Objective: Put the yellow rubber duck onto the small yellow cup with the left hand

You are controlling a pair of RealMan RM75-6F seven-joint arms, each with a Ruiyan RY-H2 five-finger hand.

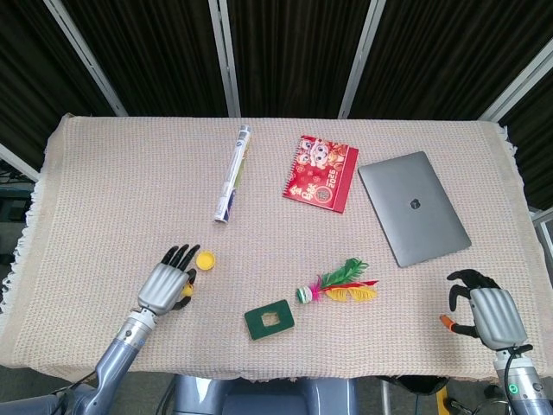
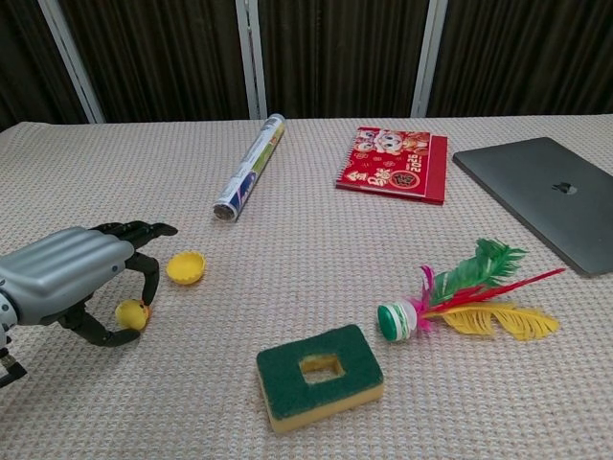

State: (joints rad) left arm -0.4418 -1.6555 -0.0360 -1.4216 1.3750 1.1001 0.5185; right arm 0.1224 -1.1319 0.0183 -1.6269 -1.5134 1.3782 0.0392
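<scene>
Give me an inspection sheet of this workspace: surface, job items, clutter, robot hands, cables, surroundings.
Surface: table covered by a beige woven cloth, fringed at the edges.
Job items: yellow rubber duck on the cloth between the left fingers; small yellow cup just beyond it, nothing on it.
Clutter: rolled paper tube, red calendar, closed grey laptop, feather shuttlecock, green sponge.
Robot hands: left robot hand arched over the duck, fingers curling around it, duck not lifted; right robot hand curled near the table's right front edge.
Cables: black cables along the robot's forearms.
Surroundings: dark curtains with metal frame bars behind the table.
</scene>
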